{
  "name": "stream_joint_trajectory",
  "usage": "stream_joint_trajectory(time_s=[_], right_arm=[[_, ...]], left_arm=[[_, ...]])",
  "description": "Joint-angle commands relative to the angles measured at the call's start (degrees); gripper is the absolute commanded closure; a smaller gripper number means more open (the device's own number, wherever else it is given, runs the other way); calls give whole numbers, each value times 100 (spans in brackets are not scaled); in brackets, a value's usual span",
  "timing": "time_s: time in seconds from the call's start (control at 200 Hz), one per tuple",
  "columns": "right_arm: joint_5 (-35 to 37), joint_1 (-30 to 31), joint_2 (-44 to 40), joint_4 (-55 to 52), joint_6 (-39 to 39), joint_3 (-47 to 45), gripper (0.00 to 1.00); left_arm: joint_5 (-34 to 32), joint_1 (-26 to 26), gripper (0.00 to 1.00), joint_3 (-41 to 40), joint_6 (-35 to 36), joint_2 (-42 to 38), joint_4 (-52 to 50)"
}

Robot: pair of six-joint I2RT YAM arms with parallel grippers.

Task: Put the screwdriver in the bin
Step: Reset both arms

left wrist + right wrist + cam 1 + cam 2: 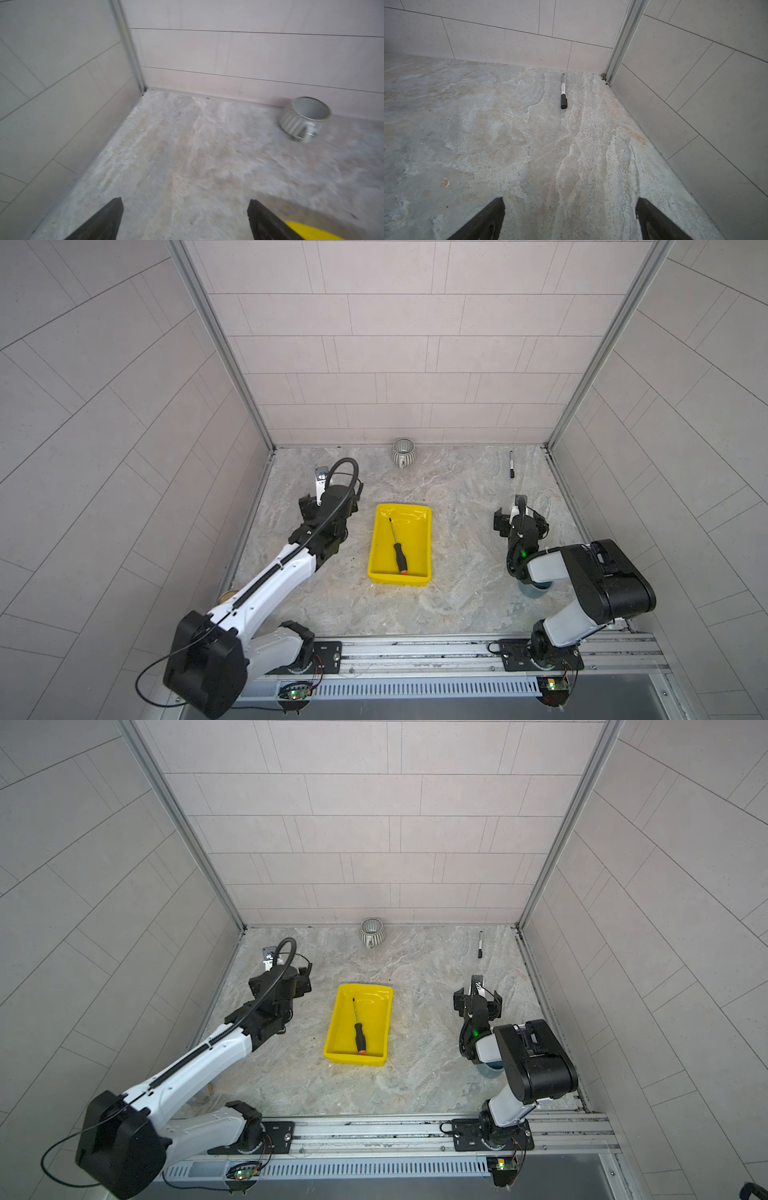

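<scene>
Screwdriver (398, 546) already inside bin (427, 539), flat on the tray floor, long axis running along the bin's length: orange cap end (403, 572) toward the near wall on the robot's side, thin shaft tip (390, 519) toward the far wall, tilted slightly off the bin's centreline. Same layout in both top views, screwdriver (358, 1029) fully within bin (388, 1017), nothing poking over the rim. Left claw (185, 220) released, jaws spread wide, empty, only bare counter (187, 145) between them; yellow bin corner (307, 231) just beside one jaw, so bin lies to that claw's inner side, close. Right claw (570, 220) released too, wide apart, empty, pointed at far corner toward marker pen (563, 91); bin well apart from it. Left claw (309, 506) nearer the bin than right claw (505, 518), judged from a top view. Ribbed grey cup (402, 451) at back wall, untouched. Judgement: task looks done, no grasp needed, only pulling both arms clear.
</scene>
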Motion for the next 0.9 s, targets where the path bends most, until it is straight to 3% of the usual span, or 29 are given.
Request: stream_joint_trajectory(time_s=[0.0, 0.265, 0.475, 0.67, 0.771, 0.816, 0.896], right_arm=[[57, -16, 38, 106, -5, 35, 0], [56, -16, 42, 111, 3, 40, 0], [56, -16, 40, 104, -4, 44, 1], [54, -16, 42, 107, -1, 38, 0], [56, -16, 42, 111, 2, 40, 1], [56, -18, 42, 106, -2, 44, 0], [56, -25, 42, 111, -4, 44, 0]], left_arm=[[-4, 501, 0, -167, 748, 653, 610], [1010, 1312, 0, -1095, 1592, 1101, 2474], [1223, 1467, 0, -1681, 1279, 1208, 3165], [1024, 1484, 0, -1631, 1372, 1518, 3366], [665, 1543, 0, -2116, 1193, 1681, 4354], [931, 1628, 0, -2503, 1313, 1870, 5453], [1200, 1688, 0, -2843, 1395, 2199, 6454]])
